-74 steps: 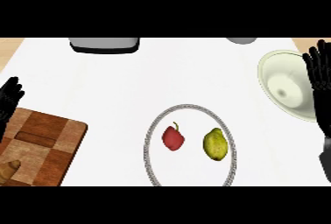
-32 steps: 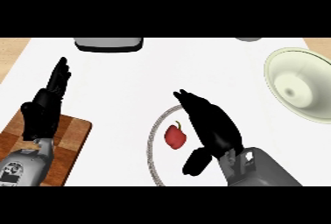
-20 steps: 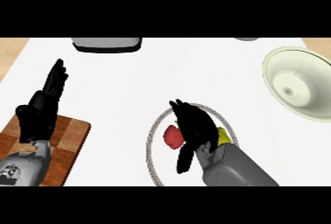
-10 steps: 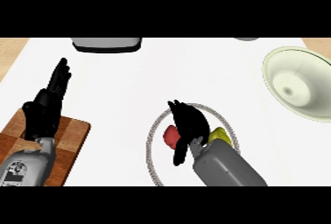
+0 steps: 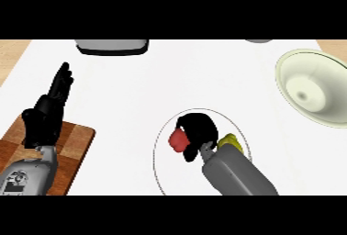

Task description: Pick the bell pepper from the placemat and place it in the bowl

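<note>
The bell pepper (image 5: 177, 140) lies on the left half of the round placemat (image 5: 157, 160), and what we notice first is that the right hand (image 5: 198, 131) no longer stretches over it as it did half a second ago. Its fingers are now bunched into a dark curl against the pepper's top and right side, with the thumb tucked low beside it. We read this as the grasp closing. The pepper does not look lifted yet, so the carry to the bowl (image 5: 325, 98) is all to come. That bowl sits well apart at the right edge of the desk (image 5: 169, 78). It is a pale, glossy, wide-mouthed dish with a small flat floor. The pepper is a small, smooth, bright red lump, rounded and probably slippery under the fingers. Touching the forearm on the mat is a yellow-green fruit (image 5: 228, 141), matte and egg-shaped. The placemat is thin, white and flat with a fine dark rim. The left hand (image 5: 47, 112) rests with straight fingers pointing up over a checkered wooden board (image 5: 75, 142) at the left.
</note>
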Controlling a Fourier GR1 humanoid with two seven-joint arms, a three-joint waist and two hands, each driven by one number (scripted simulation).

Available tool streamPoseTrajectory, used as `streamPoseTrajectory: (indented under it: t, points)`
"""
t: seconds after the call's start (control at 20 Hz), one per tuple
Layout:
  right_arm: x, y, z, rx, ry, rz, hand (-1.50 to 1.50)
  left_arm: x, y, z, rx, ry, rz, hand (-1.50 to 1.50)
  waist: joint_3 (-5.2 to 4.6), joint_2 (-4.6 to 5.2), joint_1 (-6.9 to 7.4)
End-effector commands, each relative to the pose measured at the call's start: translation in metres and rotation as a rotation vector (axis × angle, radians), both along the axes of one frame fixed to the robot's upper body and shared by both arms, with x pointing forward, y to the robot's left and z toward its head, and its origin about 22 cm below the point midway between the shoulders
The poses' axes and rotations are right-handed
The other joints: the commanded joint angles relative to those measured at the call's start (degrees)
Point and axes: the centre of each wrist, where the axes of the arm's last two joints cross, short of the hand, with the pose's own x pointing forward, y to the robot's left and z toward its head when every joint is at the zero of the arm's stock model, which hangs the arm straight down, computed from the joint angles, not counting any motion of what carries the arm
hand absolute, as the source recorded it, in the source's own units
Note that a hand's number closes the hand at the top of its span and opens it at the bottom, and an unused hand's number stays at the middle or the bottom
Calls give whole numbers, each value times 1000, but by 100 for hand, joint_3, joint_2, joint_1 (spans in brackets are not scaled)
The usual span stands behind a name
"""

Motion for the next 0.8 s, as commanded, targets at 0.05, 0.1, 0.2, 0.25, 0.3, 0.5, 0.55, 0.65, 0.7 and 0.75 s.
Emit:
streamPoseTrajectory:
  t: [0.05,0.1,0.2,0.25,0.3,0.5,0.55,0.65,0.7,0.75]
  points:
    - [-7,4,-6,-7,-43,25,150,1,-3,4,1,0,-2,0,0,3,-15]
    - [-1,-23,-19,9,-38,39,150,4,0,-3,-5,-2,5,0,0,5,-26]
    - [-15,3,-19,17,-45,37,150,-2,-10,10,-5,13,-13,0,1,2,-3]
    - [-1,-3,-3,41,-62,34,150,6,-2,2,-7,5,8,0,0,4,-16]
    - [-1,-14,-14,52,-63,35,150,-4,-19,11,-8,-5,-3,0,1,1,-14]
    - [-9,6,-4,78,-77,29,150,-3,-2,5,6,3,16,0,0,4,2]
    - [-30,27,-8,106,-71,5,150,10,-11,14,-7,0,-15,0,1,10,39]
    - [-41,28,-31,133,-66,-24,150,11,-11,17,-7,12,-5,0,3,18,65]
    - [-36,28,-13,154,-64,-25,150,-5,2,-4,6,1,-5,0,0,8,36]
    - [-53,41,-18,151,-89,-6,150,-2,8,3,13,-22,-4,0,0,10,60]
